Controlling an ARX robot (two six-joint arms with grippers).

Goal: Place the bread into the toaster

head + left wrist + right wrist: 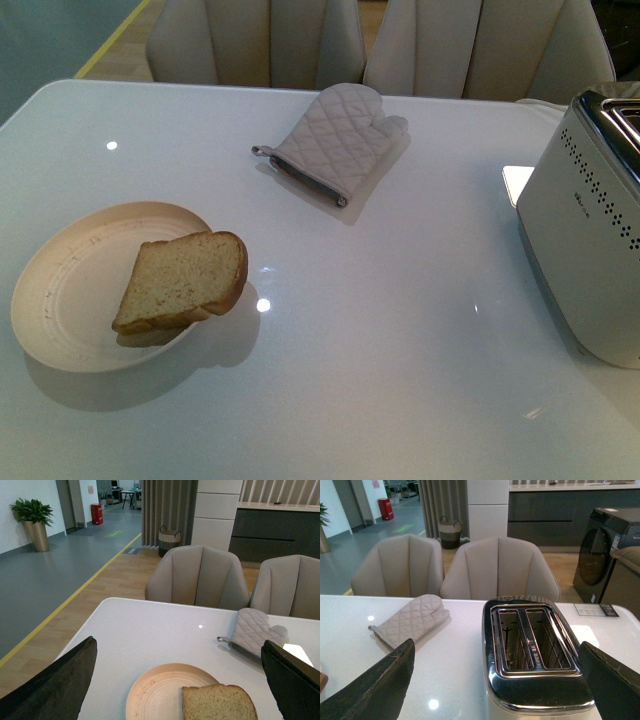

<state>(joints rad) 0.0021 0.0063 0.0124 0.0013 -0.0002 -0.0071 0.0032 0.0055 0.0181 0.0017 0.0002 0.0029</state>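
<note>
Hovering open ahead of the pick-up, with the bread not yet grasped.
The left gripper (179,647) is held spread wide and empty; the bread (219,702) lies just ahead, between its fingers, propped on the rim of the plate (150,690). The right gripper (496,645) is likewise spread and empty, with the toaster (535,655) close before it, seen unloaded. Next, a descent of the left gripper around the slice's crust is judged to be called for.

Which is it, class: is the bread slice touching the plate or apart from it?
Touching. The front view shows the bread slice resting on the cream plate, one end overhanging its rim.
</note>
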